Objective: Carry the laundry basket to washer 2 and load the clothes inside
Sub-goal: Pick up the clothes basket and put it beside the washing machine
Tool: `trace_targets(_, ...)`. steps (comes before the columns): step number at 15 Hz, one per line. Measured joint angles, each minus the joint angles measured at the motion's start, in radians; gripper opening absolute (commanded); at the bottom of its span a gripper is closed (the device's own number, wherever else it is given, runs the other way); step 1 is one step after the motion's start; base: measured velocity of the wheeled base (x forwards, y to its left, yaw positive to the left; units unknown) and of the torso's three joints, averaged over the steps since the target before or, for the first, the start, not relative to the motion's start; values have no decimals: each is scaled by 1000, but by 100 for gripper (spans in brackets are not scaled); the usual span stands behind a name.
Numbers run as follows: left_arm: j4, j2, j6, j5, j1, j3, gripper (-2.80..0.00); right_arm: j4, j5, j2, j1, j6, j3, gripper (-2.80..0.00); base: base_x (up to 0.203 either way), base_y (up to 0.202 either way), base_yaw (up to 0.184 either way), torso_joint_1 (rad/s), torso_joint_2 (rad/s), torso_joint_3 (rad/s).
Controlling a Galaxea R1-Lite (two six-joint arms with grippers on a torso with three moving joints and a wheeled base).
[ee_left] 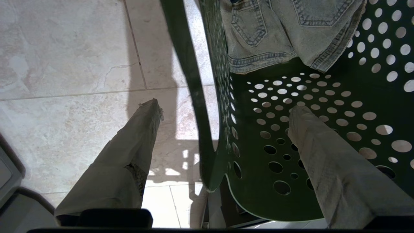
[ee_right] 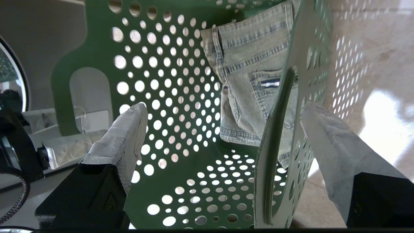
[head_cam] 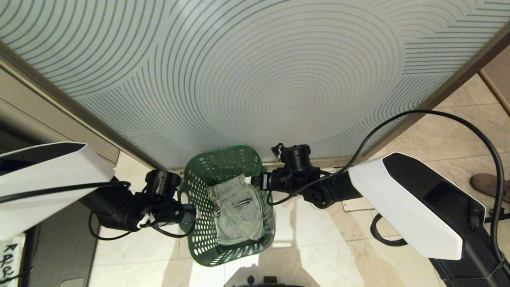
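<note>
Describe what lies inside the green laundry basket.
A folded pale denim garment lies in the laundry basket. Whatever is under it is covered. One finger of each open gripper also reaches inside the rim.

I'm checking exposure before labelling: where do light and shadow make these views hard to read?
Head view: the laundry basket casts a shadow on the tiles, with a bright patch just below it. Left wrist view: the basket floor is dark, its holes glowing. Right wrist view: backlit holes and a blown-out floor patch; the clothes stay readable.
</note>
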State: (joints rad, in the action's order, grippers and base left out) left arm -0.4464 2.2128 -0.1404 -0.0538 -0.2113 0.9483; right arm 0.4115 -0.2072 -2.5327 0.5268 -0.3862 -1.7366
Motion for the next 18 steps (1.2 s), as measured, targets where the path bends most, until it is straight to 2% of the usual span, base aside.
trace_targets(6,0,13,-5,1,-12,7,0,-1,-17,-32,-1,-2,-62,0,0,0,0,0,0,0)
trace_targets(16,1,14,-6,3,-13,26,0,8,-188,-42,-1,-4,-72,0,0,0,0,0,0,0)
trace_targets(18,1,14,-6,4,-13,29,0,8,-195,-42,-3,-4,-71,0,0,0,0,0,0,0)
